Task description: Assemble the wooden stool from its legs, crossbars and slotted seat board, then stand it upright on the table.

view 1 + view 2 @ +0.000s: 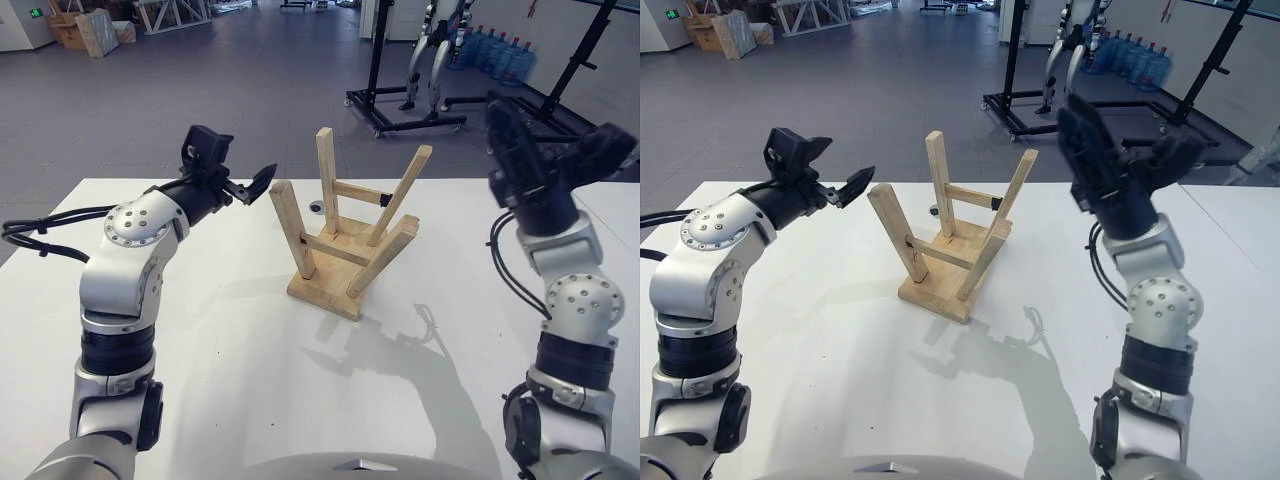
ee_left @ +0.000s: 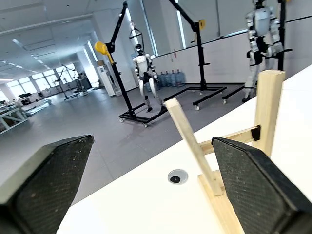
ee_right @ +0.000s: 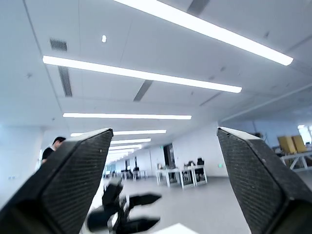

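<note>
A pale wooden stool [image 1: 345, 245] sits upside down near the middle of the white desk [image 1: 200, 330]. Its slotted seat board [image 1: 322, 293] lies against the desk top and its four legs [image 1: 327, 178] point upward, splaying apart. Thin crossbars [image 1: 335, 250] run between the legs, one at the front and another at the back, both about halfway up the legs. The stool is already put together but not yet standing on its legs. The left hand [image 1: 250, 185] hovers above the desk just beside the stool's nearest left leg, apart from it, its dark padded fingers [image 2: 53, 180] spread wide and empty. The right hand [image 1: 555, 150] is raised high on the stool's right side, well apart from it. It points up toward the ceiling lights with its fingers [image 3: 73, 180] parted, and it grasps nothing. A small round grommet hole [image 2: 177, 177] is set in the desk just behind the stool. On the grey floor beyond the desk stand black wheeled frames [image 1: 400, 110] and a row of blue water bottles [image 1: 495, 50].
</note>
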Controlling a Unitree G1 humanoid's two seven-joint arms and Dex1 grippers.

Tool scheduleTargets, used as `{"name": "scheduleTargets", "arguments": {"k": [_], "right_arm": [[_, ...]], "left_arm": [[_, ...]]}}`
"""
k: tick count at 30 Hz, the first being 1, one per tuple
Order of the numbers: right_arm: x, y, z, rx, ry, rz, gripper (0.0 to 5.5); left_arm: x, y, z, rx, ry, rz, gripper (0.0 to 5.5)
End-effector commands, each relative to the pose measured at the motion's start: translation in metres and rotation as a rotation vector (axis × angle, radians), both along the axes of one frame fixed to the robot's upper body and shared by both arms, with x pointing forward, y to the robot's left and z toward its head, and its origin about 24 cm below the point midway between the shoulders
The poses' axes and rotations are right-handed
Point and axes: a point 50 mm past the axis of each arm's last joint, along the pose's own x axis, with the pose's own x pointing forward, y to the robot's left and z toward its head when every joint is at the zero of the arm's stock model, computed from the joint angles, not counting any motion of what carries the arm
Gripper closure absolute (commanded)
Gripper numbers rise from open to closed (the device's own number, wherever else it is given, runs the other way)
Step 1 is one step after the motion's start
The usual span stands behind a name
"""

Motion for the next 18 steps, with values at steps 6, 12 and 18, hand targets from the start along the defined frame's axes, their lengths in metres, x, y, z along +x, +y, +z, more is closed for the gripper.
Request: {"name": "scheduleTargets", "arguments": {"k": [6, 12, 18], "right_arm": [[0.005, 0.006, -0.069, -0.647, 0.029, -0.138, 1.58], [-0.004, 0.038, -0.136, -0.914, 0.031, -0.074, 1.58], [-0.007, 0.083, -0.139, -0.867, -0.036, -0.018, 1.58]], "left_arm": [[0.002, 0.027, 0.01, 0.013, -0.04, 0.106, 1.04], [0.002, 0.034, 0.009, 0.033, -0.051, 0.138, 1.04], [0.001, 0.035, 0.007, 0.037, -0.055, 0.152, 1.04]]}}
